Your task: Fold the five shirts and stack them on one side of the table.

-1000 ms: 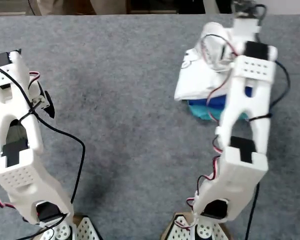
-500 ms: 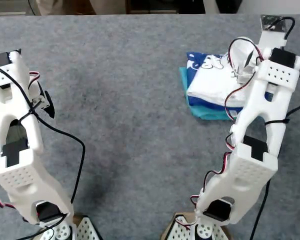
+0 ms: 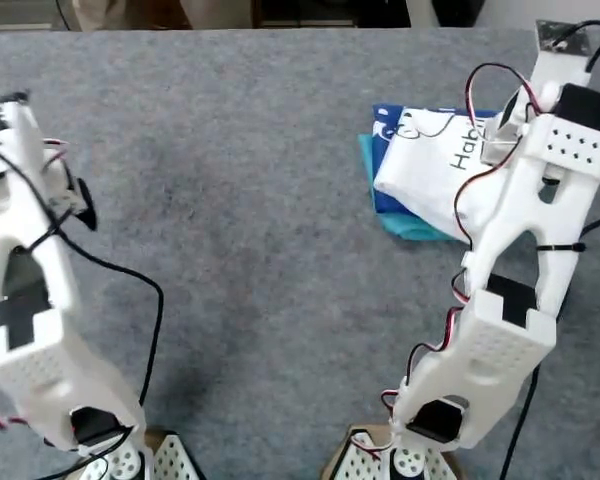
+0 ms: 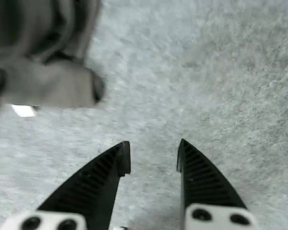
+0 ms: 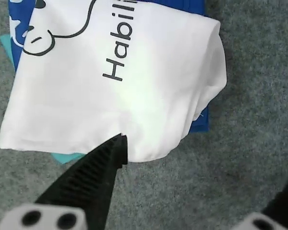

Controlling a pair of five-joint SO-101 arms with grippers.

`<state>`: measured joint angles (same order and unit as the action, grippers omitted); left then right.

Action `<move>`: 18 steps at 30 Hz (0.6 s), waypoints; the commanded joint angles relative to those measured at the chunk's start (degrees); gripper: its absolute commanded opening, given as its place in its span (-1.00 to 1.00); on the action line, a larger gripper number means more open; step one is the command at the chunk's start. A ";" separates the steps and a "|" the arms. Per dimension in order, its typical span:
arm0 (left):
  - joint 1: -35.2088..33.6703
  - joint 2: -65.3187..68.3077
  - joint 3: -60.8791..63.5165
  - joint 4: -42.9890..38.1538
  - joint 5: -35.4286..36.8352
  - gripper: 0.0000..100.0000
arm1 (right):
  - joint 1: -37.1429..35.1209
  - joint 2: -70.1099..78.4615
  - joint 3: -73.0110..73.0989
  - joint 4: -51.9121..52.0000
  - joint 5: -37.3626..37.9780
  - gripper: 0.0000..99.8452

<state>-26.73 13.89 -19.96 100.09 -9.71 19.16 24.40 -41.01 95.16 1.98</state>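
Observation:
A folded white shirt [image 3: 430, 175] with black print lies on top of a blue shirt [image 3: 385, 118] and a teal shirt [image 3: 405, 226] at the far right of the table. My right gripper [image 5: 206, 160] hangs open just above the white shirt's [image 5: 110, 96] near edge, holding nothing, with one fingertip [image 5: 116, 146] over the cloth. The blue shirt [image 5: 198, 125] and the teal one [image 5: 67, 158] peek out beneath. My left gripper [image 4: 151, 155] is open over bare mat, a short way from a crumpled grey garment [image 4: 48, 62].
Grey felt [image 3: 250, 200] covers the whole table. The right arm [image 3: 520, 230] stretches over the stack's right side. The left arm [image 3: 25, 290] stands along the left edge. Open mat lies between the arms.
The right arm swung to the right and drew back, leaving the white shirt lying on the blue and teal shirts. The left arm shifted slightly to the left.

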 commanded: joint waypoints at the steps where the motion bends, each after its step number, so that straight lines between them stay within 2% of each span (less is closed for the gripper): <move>1: -5.45 -7.69 -0.97 0.62 -4.31 -0.65 | 0.04 -3.65 -4.79 2.81 -0.97 -0.52; 4: -12.13 -9.71 -0.97 -1.14 -8.44 -0.65 | -0.31 -3.56 -6.29 3.16 -0.97 -0.94; 5: -14.77 -9.45 -0.97 -2.99 -9.23 -0.65 | -0.40 -3.56 -6.37 3.16 -0.97 -1.00; 10: -24.70 -3.74 -0.97 -12.92 -14.33 -0.63 | -1.89 -3.38 -6.11 3.25 -0.97 -0.84; 14: -27.34 4.44 -0.97 -20.13 -16.09 -0.48 | -4.18 -3.30 -6.02 3.25 -0.97 -0.85; 18: -27.60 13.67 -3.60 -23.82 -16.00 -0.48 | -7.16 -3.65 -6.46 4.22 -0.97 -0.85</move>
<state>-53.80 23.91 -19.96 78.46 -25.36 14.51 23.96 -44.53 98.42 1.63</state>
